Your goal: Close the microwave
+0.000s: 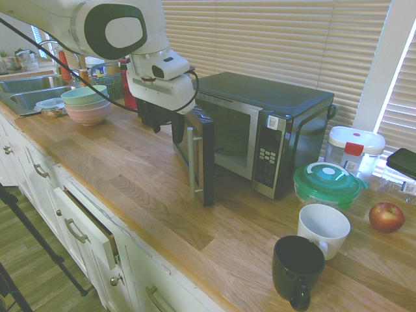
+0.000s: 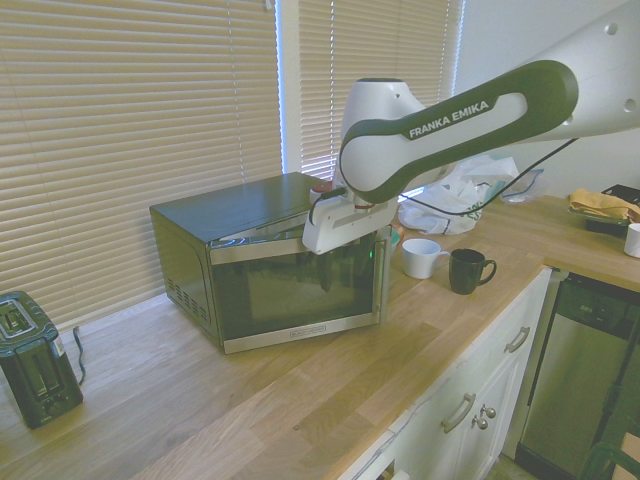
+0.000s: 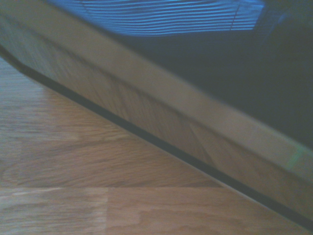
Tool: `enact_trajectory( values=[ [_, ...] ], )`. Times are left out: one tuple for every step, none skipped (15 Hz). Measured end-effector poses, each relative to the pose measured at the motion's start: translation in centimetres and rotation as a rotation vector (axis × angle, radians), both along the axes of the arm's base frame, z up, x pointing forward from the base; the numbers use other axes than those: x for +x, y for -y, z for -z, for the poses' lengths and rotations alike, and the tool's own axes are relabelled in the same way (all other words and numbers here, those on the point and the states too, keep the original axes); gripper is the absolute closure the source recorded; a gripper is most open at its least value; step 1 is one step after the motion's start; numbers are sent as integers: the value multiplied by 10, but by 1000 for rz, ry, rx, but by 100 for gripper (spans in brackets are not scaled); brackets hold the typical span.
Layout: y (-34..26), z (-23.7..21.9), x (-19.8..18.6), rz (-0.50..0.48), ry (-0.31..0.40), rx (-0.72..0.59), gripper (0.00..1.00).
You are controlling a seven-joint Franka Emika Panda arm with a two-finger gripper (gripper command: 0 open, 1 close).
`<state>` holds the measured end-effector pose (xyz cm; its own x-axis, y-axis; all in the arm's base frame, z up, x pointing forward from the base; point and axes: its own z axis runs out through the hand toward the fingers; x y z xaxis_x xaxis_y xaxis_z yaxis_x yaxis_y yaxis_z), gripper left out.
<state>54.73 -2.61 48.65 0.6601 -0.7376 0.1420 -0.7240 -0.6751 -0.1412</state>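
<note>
the microwave (image 1: 260,130) is set toward the back of the wooden counter (image 1: 130,175), near the window blinds, with its door (image 1: 198,156) swung partly open, well short of a right angle, hinged on the side away from the keypad panel. the cavity is thus left exposed and the task is judged not yet done. the gripper (image 1: 156,117) is held low, just beside the outer face of the door near its middle, toward the handle side; whether contact is made cannot be told. this placement is judged to suit a push that would swing the door shut. the spread of the fingers cannot be told. in the wrist view the door's steel lower edge (image 3: 161,112) is seen close and blurred above the counter. a black mug (image 1: 297,266) and a white cup (image 1: 323,227) stand well apart from the door's path.
</note>
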Motion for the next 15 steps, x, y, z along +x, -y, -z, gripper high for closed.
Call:
enact_trajectory(
  values=[
    [7, -1, 6, 4, -3, 0, 0],
    [12, -3, 11, 6, -6, 1, 0],
    [16, -5, 17, 7, -4, 0, 0],
    [20, -6, 22, 7, 0, -2, 0],
    [25, -6, 28, 9, 2, -3, 0],
    [29, -6, 35, 12, 1, -5, 0],
    [36, -5, 42, 15, 0, -7, 0],
    [45, -4, 50, 19, -4, -8, 0],
    [52, -2, 59, 22, -7, -9, 0],
    [59, -1, 68, 22, -7, -11, 0],
    [63, -2, 76, 21, -8, -13, 0],
    [64, -4, 84, 15, -4, -15, 0],
    [65, -8, 89, 5, 2, -19, 0],
    [64, -14, 94, -10, 10, -24, 0],
    [63, -20, 98, -25, 13, -27, 0]
  ],
)
